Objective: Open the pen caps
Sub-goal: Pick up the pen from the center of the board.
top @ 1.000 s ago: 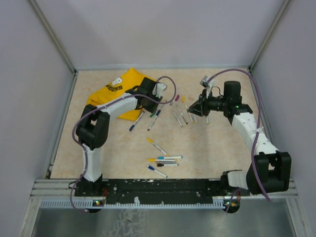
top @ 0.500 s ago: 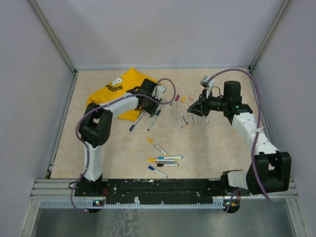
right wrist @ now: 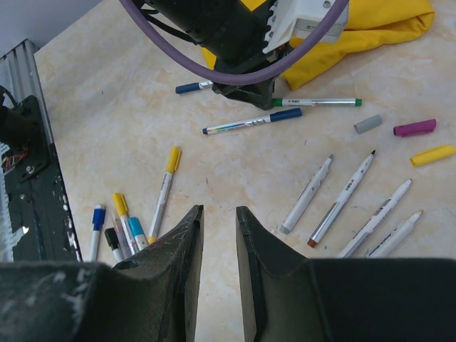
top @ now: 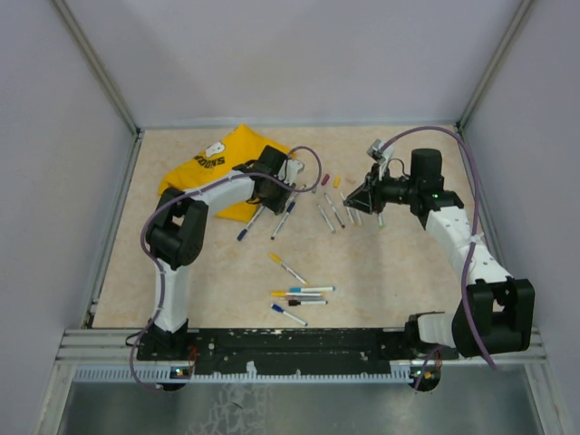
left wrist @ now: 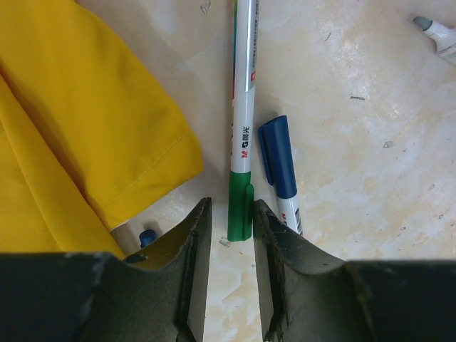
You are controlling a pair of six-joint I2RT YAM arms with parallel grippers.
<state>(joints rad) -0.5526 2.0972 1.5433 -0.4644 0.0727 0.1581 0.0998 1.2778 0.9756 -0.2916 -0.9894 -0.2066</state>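
Pen caps (right wrist: 415, 127) are distributed over the table (top: 390, 263) in two conditions. Three lie loose, apart from any barrel, toward 3 o'clock in the right wrist view: a grey cap (right wrist: 368, 124), a magenta cap (right wrist: 415, 127) and a yellow cap (right wrist: 432, 154). Four uncapped pens (right wrist: 342, 199) lie side by side at 6 o'clock of these; the near ends of two are masked by the gripper body. The other caps are seated on their pens. The green cap (left wrist: 240, 206) is located in the left wrist view between the tips of the left gripper (left wrist: 229, 214), whose jaws are held slightly apart, astride the cap's end. A sliver of table is visible on one side of the cap, and contact on the other side cannot be confirmed. The barrel of this pen is cut off by the frame at 12 o'clock. A blue-capped pen (left wrist: 278, 160) lies just beside it at 3 o'clock, its barrel hidden behind a finger. At 7 o'clock of the green cap a small blue end (left wrist: 147, 236) protrudes from behind the gripper's finger, beside the yellow T-shirt (left wrist: 71, 121); the rest is concealed. A grey pen tip (left wrist: 431, 28) is cropped at the 1 o'clock corner. The right gripper (right wrist: 217, 214) is positioned above the table with its jaws parted narrowly and nothing between them. A cluster of capped pens (right wrist: 121, 228) at 8 o'clock in its view is partly masked by a finger. In the overhead view the left gripper's fingertips are hidden beneath its wrist.
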